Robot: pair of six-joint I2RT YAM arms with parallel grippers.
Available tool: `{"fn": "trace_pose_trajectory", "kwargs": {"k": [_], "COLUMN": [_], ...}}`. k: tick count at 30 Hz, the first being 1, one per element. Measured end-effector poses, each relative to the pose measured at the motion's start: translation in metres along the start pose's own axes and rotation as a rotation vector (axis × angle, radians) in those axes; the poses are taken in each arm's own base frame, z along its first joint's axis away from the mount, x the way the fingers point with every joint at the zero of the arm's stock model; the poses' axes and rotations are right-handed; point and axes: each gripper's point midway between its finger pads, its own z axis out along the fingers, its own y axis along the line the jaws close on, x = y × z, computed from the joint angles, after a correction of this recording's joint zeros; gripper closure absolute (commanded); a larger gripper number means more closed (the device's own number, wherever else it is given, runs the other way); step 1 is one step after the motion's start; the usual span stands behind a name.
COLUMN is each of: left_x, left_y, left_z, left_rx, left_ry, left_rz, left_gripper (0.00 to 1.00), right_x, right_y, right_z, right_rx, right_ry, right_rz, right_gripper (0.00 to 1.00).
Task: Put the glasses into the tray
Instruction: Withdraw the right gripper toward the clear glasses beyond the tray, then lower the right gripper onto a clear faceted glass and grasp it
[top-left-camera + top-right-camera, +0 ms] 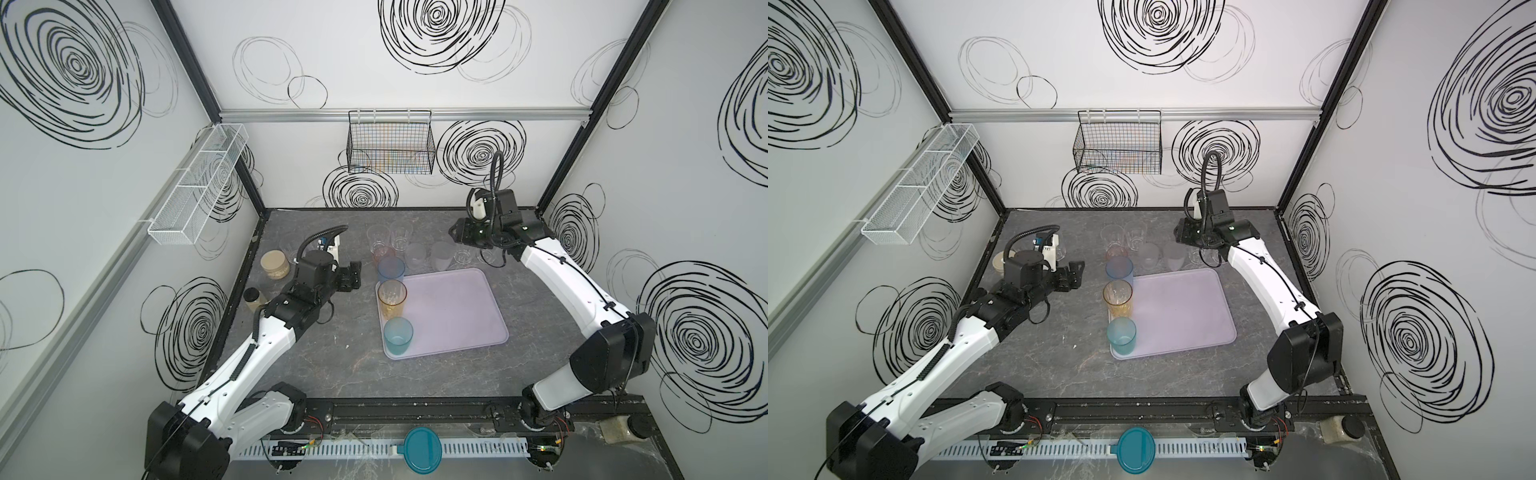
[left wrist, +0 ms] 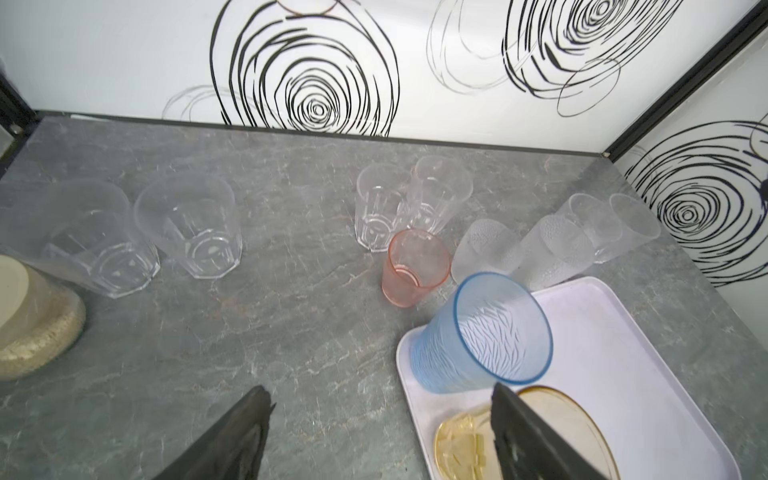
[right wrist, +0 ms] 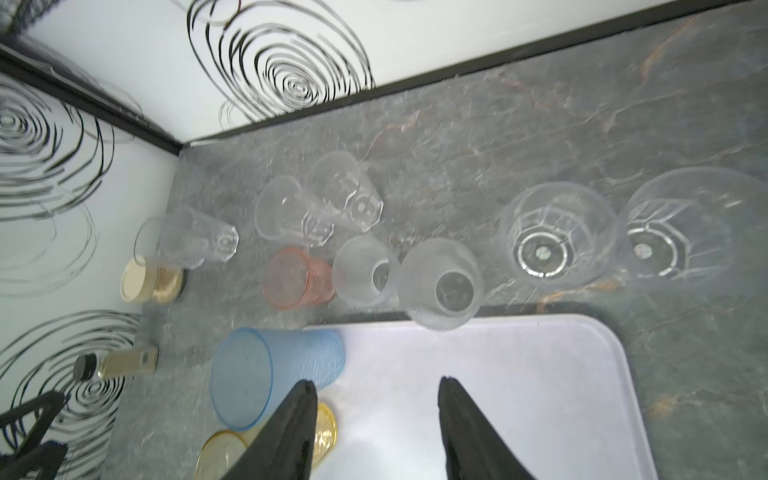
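The blue glass, amber glass and teal glass line the tray's left rim, leaving room, I'd judge, for the frosted glasses waiting on the tabletop behind. The left pincer and right pincer both gape apart, empty.

**Other stuff around the gray table**

In a top view, a black wire basket hangs at 12 o'clock. A white mesh basket hangs at 10. A tan-lid jar and a black-lid jar stand at 9. A round teal lid lies at 6, and a tipped jar at 4.
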Motion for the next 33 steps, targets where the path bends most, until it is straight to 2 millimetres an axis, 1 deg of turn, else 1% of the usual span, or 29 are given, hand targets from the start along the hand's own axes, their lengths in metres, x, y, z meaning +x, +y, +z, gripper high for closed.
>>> {"fn": "trace_pose_trajectory", "kwargs": {"k": [3,7,11,14,16,19,22,25,29,33], "left_x": [0.003,0.013,0.021,0.023,0.025,0.034,0.045,0.049,0.048,0.049], "left_y": [-0.002,-0.011,-0.014,-0.015,-0.018,-0.026,-0.029,-0.027,-0.025,-0.023], "left_z": [0.01,0.022,0.029,0.036,0.041,0.047,0.05,0.05,0.051,0.051], "left_rx": [-0.004,0.002,-0.001,-0.001,0.005,0.024,0.032,0.024,0.013,0.004], "left_ry": [0.004,0.019,0.022,0.017,0.018,0.033,0.054,0.062,0.053,0.048], "left_rz": [0.013,0.042,0.078,0.091,0.093,0.104,0.113,0.118,0.118,0.122], "left_gripper": [0.13,0.12,0.11,0.1,0.1,0.1,0.09,0.08,0.08,0.08], "right_x": [-0.004,-0.003,0.001,0.006,0.011,0.022,0.035,0.043,0.044,0.045], "right_y": [-0.007,-0.023,-0.049,-0.069,-0.079,-0.09,-0.093,-0.087,-0.079,-0.08], "right_z": [0.01,0.034,0.054,0.07,0.081,0.099,0.11,0.114,0.119,0.124], "right_rx": [0.005,0.037,0.103,0.172,0.212,0.264,0.29,0.3,0.292,0.305], "right_ry": [-0.023,-0.011,0.014,0.042,0.074,0.138,0.185,0.217,0.221,0.227], "right_rz": [0.02,0.04,0.062,0.066,0.065,0.056,0.034,0.01,-0.015,-0.025], "right_gripper": [0.49,0.49,0.5,0.5,0.5,0.5,0.5,0.51,0.54,0.55]}}
